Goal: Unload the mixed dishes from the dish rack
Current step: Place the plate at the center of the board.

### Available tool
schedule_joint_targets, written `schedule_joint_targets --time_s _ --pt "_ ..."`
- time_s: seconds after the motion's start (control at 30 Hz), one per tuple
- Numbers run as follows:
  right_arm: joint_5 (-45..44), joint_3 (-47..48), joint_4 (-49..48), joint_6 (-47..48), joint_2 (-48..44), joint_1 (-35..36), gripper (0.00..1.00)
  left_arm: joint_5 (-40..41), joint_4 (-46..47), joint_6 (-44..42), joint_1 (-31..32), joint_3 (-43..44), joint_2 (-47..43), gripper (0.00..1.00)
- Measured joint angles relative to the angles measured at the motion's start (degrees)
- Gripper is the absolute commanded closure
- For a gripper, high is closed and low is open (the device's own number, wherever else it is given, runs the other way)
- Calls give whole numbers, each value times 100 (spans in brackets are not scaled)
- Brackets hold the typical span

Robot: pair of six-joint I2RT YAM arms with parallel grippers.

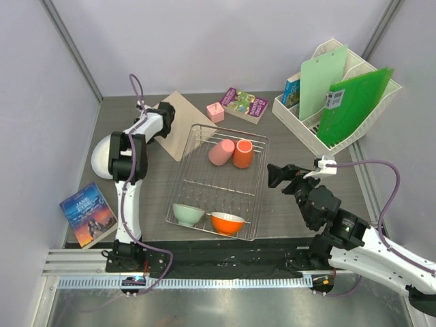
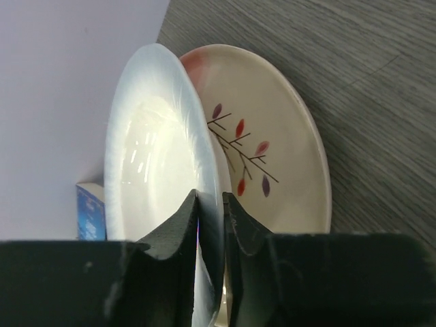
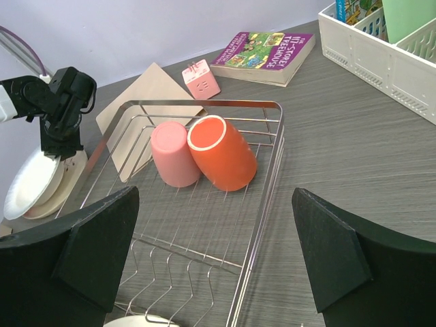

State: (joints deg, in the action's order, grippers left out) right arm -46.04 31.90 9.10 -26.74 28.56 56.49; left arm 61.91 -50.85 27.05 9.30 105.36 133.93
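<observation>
The table top is dark grey with a wood grain, closed in by pale lilac walls and metal corner posts. At the far left a paperback [image 1: 87,212] lies near the front edge. Behind it, close to the wall, the left gripper [image 2: 211,201] is clamped narrowly on the rim of a white plate [image 2: 157,170], tilted up in front of a cream plate [image 2: 272,150] painted with a leafy twig. A tan board [image 1: 180,122] lies just left of the dish rack [image 1: 261,187]. The rack sits mid-table and holds a pink cup [image 1: 221,152] and an orange cup [image 1: 243,153] on their sides, touching, with a mint bowl [image 1: 188,214] and an orange bowl [image 1: 227,222] at its near end. The right gripper [image 3: 214,225] hovers at the rack's right edge, fingers spread wide and holding nothing. A white organizer [image 1: 303,129] stands at the far right.
</observation>
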Motion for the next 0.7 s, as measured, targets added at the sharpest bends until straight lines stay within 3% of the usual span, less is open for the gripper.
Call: schedule_joint_targets --time_s 0.13,0.37,0.5,0.7 --pt "-15 -2 0 0 0 0 0 -247 39 79 -7 -2 2 68" --pt "-15 -13 -2 -24 48 0 0 -474 63 214 -9 -13 -4 29" --pt "-15 -48 -2 -39 46 0 0 -450 37 256 -4 -13 -46 11" --pt "-13 -90 -2 -48 28 0 0 -496 -144 313 -4 240 -299 0"
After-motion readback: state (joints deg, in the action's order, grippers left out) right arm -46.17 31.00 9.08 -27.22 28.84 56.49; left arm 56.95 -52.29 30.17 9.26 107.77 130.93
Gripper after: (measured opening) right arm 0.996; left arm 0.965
